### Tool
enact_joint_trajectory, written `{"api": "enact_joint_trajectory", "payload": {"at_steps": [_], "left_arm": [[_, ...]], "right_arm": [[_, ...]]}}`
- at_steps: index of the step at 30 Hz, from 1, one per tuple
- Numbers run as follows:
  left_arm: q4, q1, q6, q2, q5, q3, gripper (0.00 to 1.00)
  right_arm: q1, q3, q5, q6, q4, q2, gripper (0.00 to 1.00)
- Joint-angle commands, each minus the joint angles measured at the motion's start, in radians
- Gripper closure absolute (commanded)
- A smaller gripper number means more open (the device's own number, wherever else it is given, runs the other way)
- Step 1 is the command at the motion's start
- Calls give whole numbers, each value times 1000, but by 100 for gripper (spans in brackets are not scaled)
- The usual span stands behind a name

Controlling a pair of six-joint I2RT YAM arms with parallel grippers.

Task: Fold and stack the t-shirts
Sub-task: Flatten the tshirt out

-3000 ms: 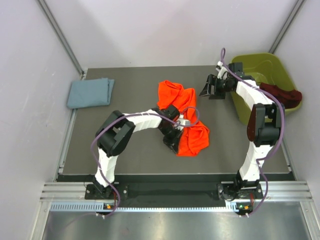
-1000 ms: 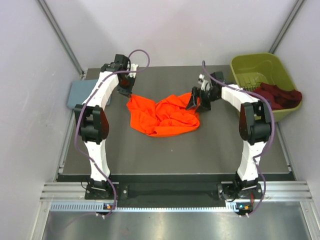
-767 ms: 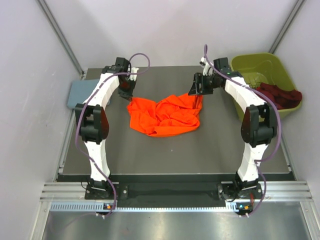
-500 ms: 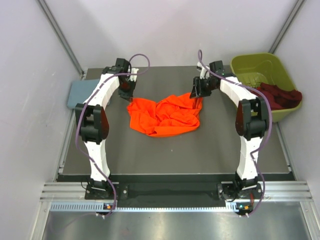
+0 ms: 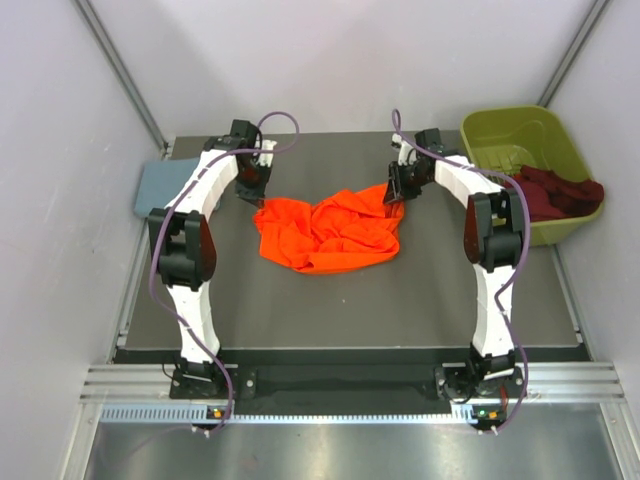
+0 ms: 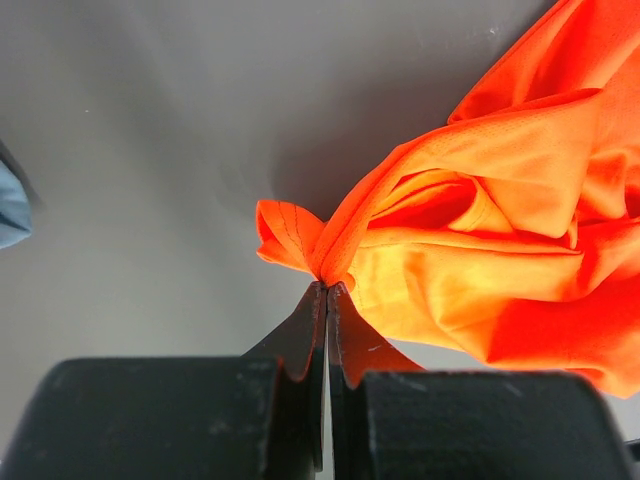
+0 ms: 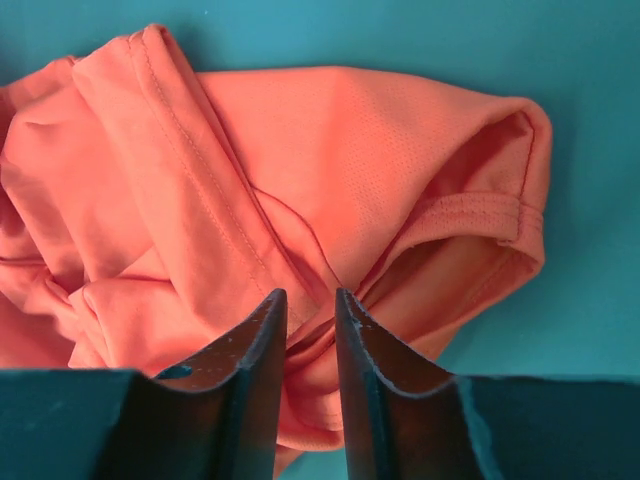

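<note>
Orange shirt (image 5: 325, 232) lies bunched at the centre of the top view. Left gripper (image 6: 326, 287) is clamped on its upper-left corner. Right gripper (image 7: 309, 296) has its jaws narrowly apart astride a fold at upper right; I cannot tell if it has a grip. Recommendation: seat the right jaws on the hem, not a loose fold, then draw both corners apart evenly.

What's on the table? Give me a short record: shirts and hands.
orange t-shirt: crumpled, mid-table
grey-blue t-shirt: far left edge
maroon t-shirt: in green bin, far right
left hand: shut on the orange shirt's left corner
right hand: jaws narrow around its right corner; grip unclear
</note>
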Motion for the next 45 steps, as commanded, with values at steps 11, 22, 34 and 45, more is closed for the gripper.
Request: {"api": "enact_joint_trajectory", "payload": {"at_steps": [11,22,34,45], "left_arm": [[27,4,1,-51,-3,9,100],[29,4,2,-56,-14,5,100],[30,4,4,-59,-19,2,100],[39,4,1,-56,-17,9,100]], "right_arm": [[-5,24,-17,-15,22,0,66],[-2,-35,-76,17,37,-9,69],[2,-42,-83,26,49,-15,99],[1,45,-83,24,56,-64,100]]}}
